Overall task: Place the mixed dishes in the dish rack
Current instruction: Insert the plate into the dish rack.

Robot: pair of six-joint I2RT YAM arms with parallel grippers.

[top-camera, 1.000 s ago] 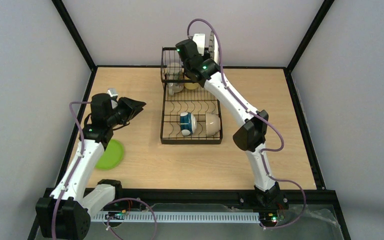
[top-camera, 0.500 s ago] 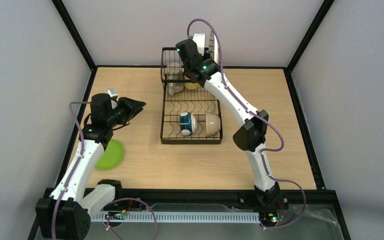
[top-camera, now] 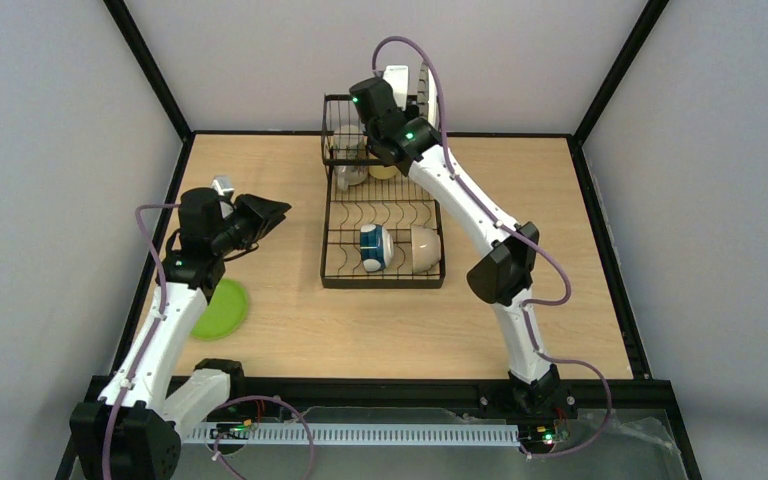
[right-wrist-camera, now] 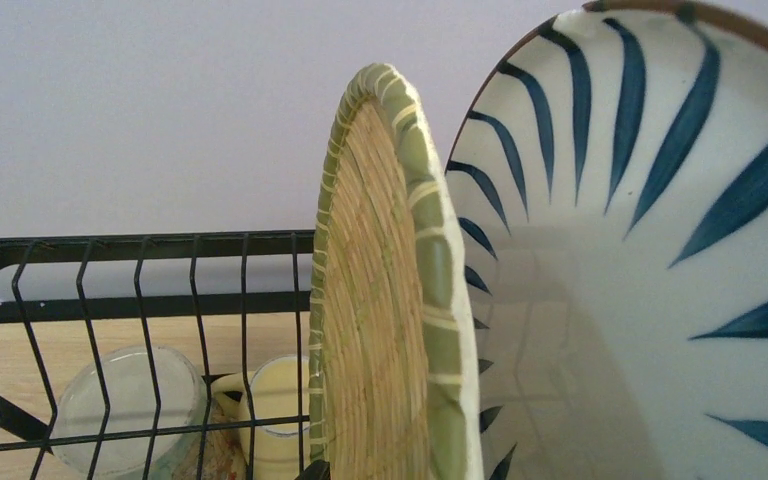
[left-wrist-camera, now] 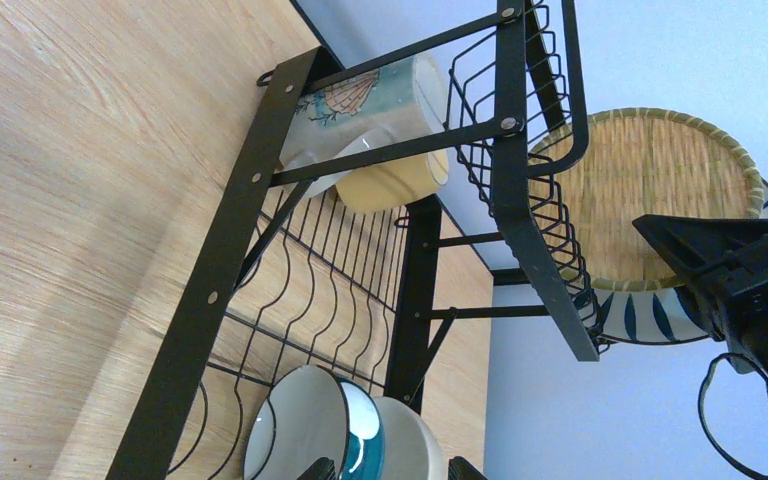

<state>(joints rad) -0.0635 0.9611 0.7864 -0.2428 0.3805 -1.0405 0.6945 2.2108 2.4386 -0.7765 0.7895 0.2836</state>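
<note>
Tabletop spreads wide beside dish rack; left claw gapes empty, right claw unclear.

Lime-green plate, black rack

You can read no text, label, brand, number or sign anywhere in these views, neither on the dish rack nor on the desk.

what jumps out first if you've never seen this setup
The black wire rack stands on the table, two plates upright at its raised far end: a woven yellow plate beside a blue-striped white plate. A lime-green plate lies flat, alone, by the left arm.
</note>
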